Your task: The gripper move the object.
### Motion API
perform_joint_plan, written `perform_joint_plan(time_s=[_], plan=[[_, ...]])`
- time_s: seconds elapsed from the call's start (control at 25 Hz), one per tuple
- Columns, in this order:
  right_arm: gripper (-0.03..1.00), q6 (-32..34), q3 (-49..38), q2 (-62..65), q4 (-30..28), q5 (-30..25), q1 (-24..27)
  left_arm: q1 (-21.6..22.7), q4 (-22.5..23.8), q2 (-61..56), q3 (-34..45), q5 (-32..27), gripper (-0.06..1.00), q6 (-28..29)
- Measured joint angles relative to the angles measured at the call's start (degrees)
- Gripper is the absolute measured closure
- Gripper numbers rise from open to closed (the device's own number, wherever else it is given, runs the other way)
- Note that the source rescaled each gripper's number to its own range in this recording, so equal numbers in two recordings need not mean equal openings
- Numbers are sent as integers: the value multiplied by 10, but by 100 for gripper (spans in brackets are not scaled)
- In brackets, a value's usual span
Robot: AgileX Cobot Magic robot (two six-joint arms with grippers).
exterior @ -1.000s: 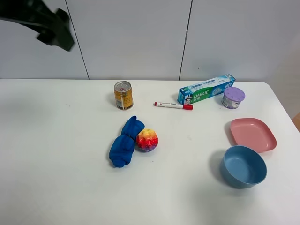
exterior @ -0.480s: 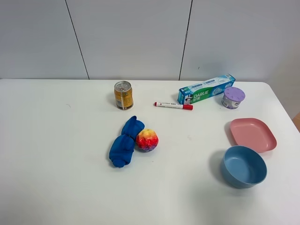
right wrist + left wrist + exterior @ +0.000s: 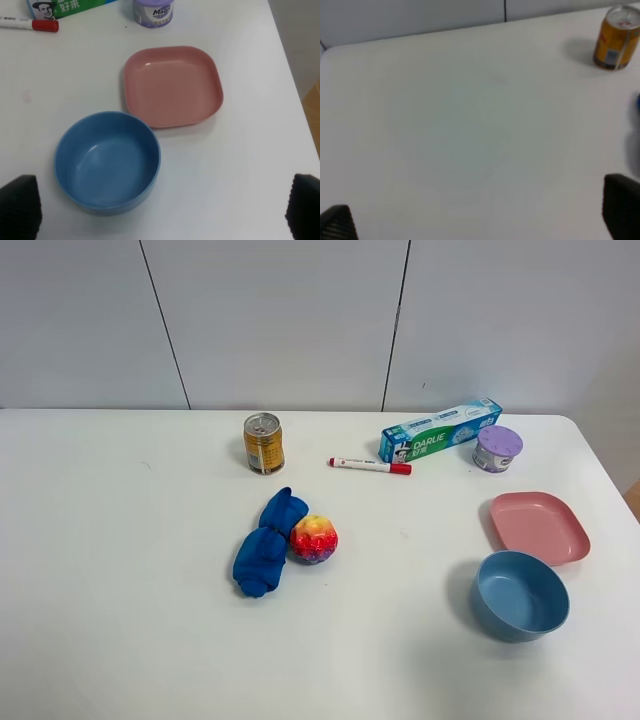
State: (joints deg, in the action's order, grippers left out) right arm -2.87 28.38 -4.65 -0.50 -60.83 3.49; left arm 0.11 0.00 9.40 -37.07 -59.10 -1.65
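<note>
Two arms, and neither shows in my high camera now: a second ago the left arm crossed the far-left corner of that view, and it has since pulled out of frame. I read that as a retreat to a rest pose, so either a move has just finished or none has begun; nothing on the table has shifted across the three high views.

From the left wrist camera I see the left gripper point(image 3: 480, 220) with its fingertips spread wide and nothing between them, over bare white table point(image 3: 450, 125), with the yellow drink can point(image 3: 616, 36) off at the far side. The right gripper point(image 3: 162, 207) is likewise spread and empty, hanging above the blue bowl point(image 3: 107, 161) and the pink square plate point(image 3: 172, 85), which nearly touch.

The task names no particular object, so I cannot tell which one is meant. Candidates near the middle are the rainbow ball point(image 3: 313, 538), resting against the blue cloth point(image 3: 266, 542); further back lie the red-capped marker point(image 3: 370, 465), the Darlie toothpaste box point(image 3: 440, 429) and the purple-lidded tub point(image 3: 498, 448).
</note>
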Motion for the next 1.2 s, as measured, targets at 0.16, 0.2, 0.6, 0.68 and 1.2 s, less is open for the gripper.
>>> perform_joint_plan(time_s=[0.16, 0.2, 0.6, 0.68, 1.2], plan=[[-3, 0, 0, 0, 0, 0, 0, 0, 0, -61, 41, -1, -6, 7], [-3, 0, 0, 0, 0, 0, 0, 0, 0, -71, 48, -1, -6, 7], [-3, 0, 0, 0, 0, 0, 0, 0, 0, -97, 80, -11, -6, 9], [-3, 0, 0, 0, 0, 0, 0, 0, 0, -97, 80, -11, -6, 9], [-3, 0, 0, 0, 0, 0, 0, 0, 0, -97, 80, -11, -6, 9]])
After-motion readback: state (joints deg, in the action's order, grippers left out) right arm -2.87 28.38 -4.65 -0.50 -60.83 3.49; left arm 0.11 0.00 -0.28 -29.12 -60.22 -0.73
